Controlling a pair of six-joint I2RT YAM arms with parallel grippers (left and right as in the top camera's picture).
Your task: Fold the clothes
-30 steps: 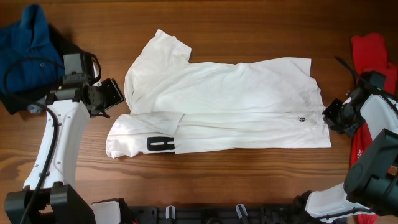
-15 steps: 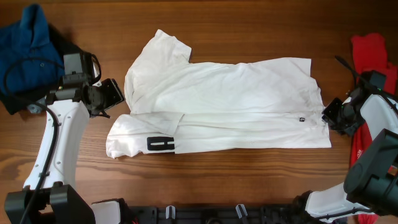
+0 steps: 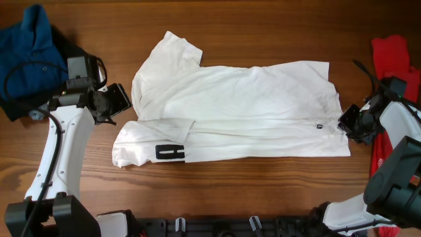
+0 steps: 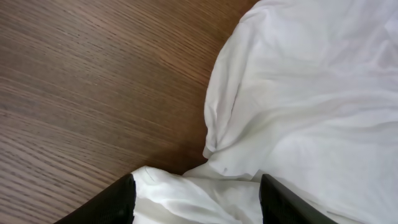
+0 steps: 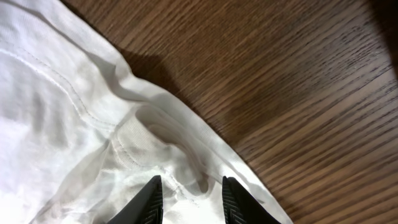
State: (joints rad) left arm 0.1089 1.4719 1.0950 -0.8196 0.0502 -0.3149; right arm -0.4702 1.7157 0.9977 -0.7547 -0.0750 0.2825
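From overhead, the white T-shirt lies spread mid-table. The left gripper is just beside its sleeve end, and the right gripper is at its hem. In the left wrist view, the fingers stand wide over the shirt's edge, holding nothing. In the right wrist view, the fingers stand narrowly apart, astride a bunched hem fold.

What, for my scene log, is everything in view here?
white T-shirt: 1, white with black print, table centre
blue garment: 1, blue, far left corner
red clothes: count unclear, red, right edge
table: 1, brown wood, beneath everything
left end effector: 1, black, open, at the shirt's left side
right end effector: 1, black, straddling the shirt's bunched right hem
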